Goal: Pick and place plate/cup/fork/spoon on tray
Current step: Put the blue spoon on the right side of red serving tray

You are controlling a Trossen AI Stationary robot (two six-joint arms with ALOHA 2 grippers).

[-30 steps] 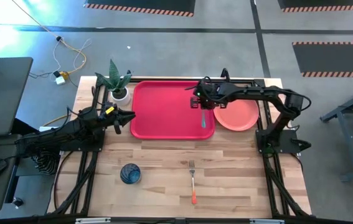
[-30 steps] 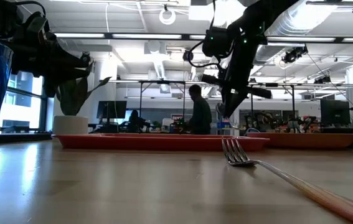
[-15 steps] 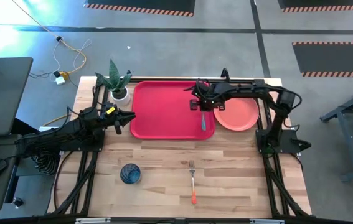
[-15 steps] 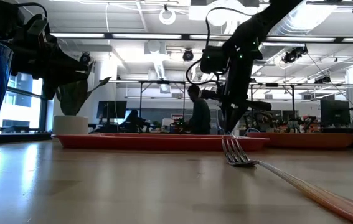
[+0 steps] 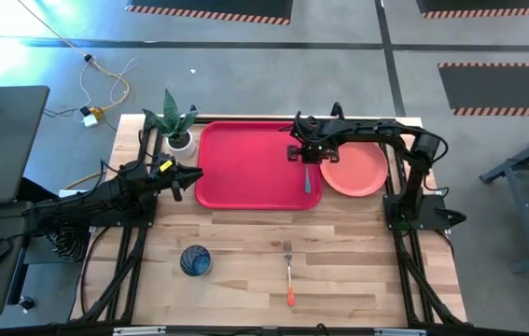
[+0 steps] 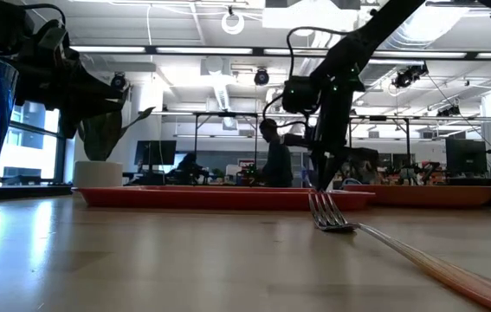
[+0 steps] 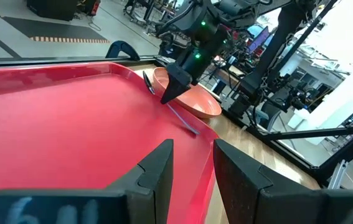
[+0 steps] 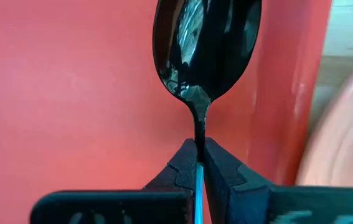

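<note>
The red tray (image 5: 245,168) lies at the table's far middle. My right gripper (image 5: 305,157) is low over the tray's right part, shut on the spoon (image 5: 307,180), whose teal handle points toward the near edge. The salmon plate (image 5: 357,171) rests on the table right of the tray. The blue cup (image 5: 195,259) stands upright at the near left, and the fork (image 5: 288,271) with the orange handle lies flat near the front edge. My left gripper (image 5: 189,175) is open and empty at the tray's left edge. My right gripper pinches the spoon's thin metal neck (image 8: 199,144) between its two fingers, just behind the bowl (image 8: 207,43). The fingers come from above, pointing down. The teal handle (image 7: 185,121) slants down to the tray floor near its right rim; whether it touches there, I cannot tell.
A white pot with a green plant (image 5: 176,126) stands at the tray's far left corner. Bare wood lies between the tray and the cup and fork. People and equipment show in the room behind the table (image 6: 275,156).
My right gripper has gone down toward the tray with the spoon, staying shut on it, and has drifted slightly toward the tray's right rim. The spoon now sits lower over the tray floor.
</note>
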